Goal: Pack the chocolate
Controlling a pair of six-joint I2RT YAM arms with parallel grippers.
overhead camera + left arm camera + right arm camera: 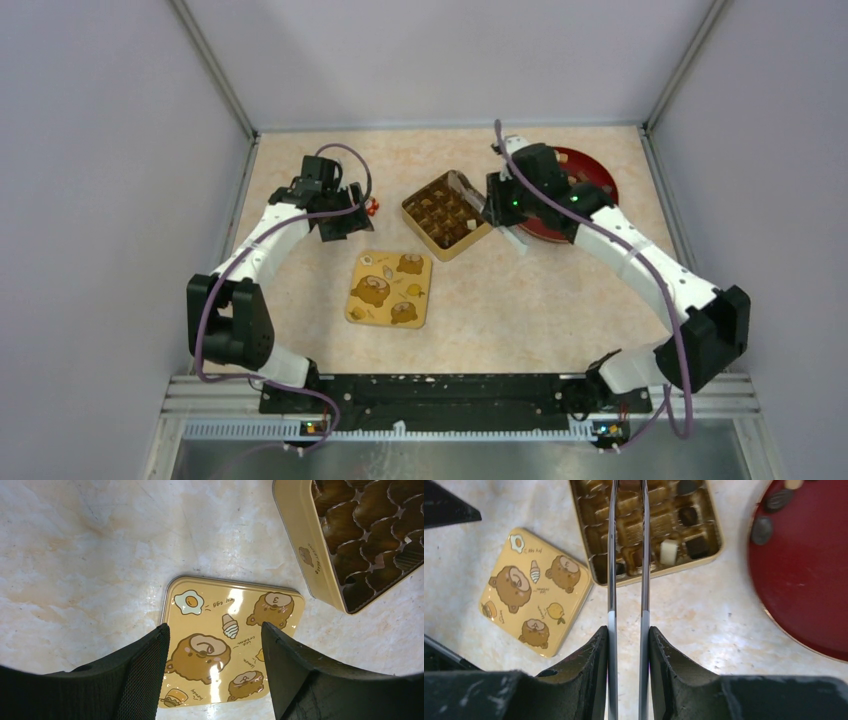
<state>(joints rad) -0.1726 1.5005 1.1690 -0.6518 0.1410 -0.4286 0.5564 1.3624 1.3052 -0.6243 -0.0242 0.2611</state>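
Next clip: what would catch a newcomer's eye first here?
The yellow cartoon-bear lid lies flat mid-table, beside the open gold tin. The right gripper clamps long metal tweezers reaching over that tin, and a red plate with loose chocolate sits to its right.

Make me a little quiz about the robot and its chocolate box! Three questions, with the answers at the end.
1. True or false: the yellow lid lies flat on the table, apart from the open tin.
2. What is the right gripper holding?
A) a spoon
B) metal tweezers
C) nothing at all
3. Which gripper is open with nothing between its fingers?

Key: 1 true. 2 B. 3 the left gripper.
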